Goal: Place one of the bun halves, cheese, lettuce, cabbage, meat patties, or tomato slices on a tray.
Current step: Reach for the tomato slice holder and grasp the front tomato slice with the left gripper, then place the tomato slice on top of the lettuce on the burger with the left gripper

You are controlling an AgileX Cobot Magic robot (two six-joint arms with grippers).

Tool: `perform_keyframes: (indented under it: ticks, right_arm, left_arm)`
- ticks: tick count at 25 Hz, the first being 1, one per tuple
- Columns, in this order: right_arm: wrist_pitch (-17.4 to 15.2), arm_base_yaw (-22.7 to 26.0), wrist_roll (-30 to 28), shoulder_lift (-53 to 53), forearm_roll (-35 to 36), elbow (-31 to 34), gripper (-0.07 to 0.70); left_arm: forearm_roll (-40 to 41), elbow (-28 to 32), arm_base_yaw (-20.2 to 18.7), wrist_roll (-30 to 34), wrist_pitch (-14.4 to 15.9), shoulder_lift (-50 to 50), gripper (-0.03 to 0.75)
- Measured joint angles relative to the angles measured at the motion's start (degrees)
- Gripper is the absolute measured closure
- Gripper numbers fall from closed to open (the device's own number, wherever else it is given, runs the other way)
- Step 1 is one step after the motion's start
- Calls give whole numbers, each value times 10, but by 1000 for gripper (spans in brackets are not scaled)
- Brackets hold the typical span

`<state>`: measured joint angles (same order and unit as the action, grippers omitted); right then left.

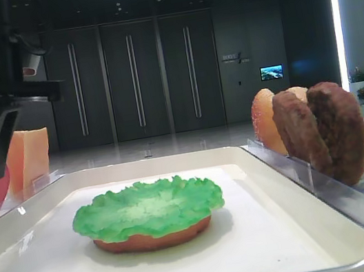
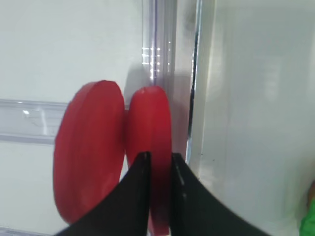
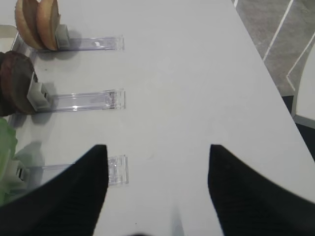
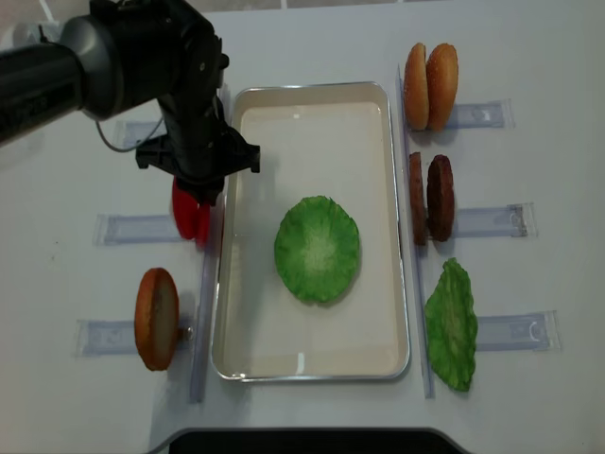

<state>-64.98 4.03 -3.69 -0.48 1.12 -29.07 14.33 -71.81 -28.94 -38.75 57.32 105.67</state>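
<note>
Pinching tomato slice (image 2: 150,147) | left gripper (image 2: 158,164) closed | lettuce (image 4: 318,248) on tray (image 4: 312,364)

Clear plastic holders (image 4: 492,221) lie along both sides of the white table (image 4: 529,57); dark doors (image 1: 134,81) stand behind.

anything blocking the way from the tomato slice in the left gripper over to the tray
Nothing visible does. The left gripper is shut on the tomato slice right beside the tray; only a clear plastic rail and the tray's raised rim lie between.
</note>
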Motion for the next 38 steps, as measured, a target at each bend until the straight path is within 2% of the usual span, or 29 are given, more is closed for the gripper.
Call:
perform_keyframes:
  ticks: [4,7,13,15,18,20,23,25,29,35,38]
  right_arm:
    - [0,0,0,0,0,0,209]
    - [0,0,0,0,0,0,209]
    - [0,0,0,0,0,0,209]
    - [0,0,0,0,0,0,209]
    - [0,0,0,0,0,0,209]
    - [0,0,0,0,0,0,210]
    - [1,0,0,0,0,0,209]
    - [1,0,0,0,0,0,209]
    - [1,0,0,0,0,0,209]
    - [1,0,0,0,0,0,209]
    - [1,0,0,0,0,0,209]
  left_arm:
    - [-15,-39,0,13,26,-25,653]
    - [-35,-70,0,16,31,-57,655]
    - [-79,-77,-3,30,41,-88,655]
    - [-143,-61,-11,67,6,-88,655]
    - [-243,-24,-38,111,-82,-88,655]
    - [-301,4,-52,150,-128,-88,655]
    - [-421,41,-56,256,-180,-88,655]
    - [-488,71,-56,334,-198,-88,655]
    - [-581,136,-52,447,-240,-100,655]
    - [-752,183,18,650,-229,-106,655]
    - [-782,191,30,696,-229,-106,655]
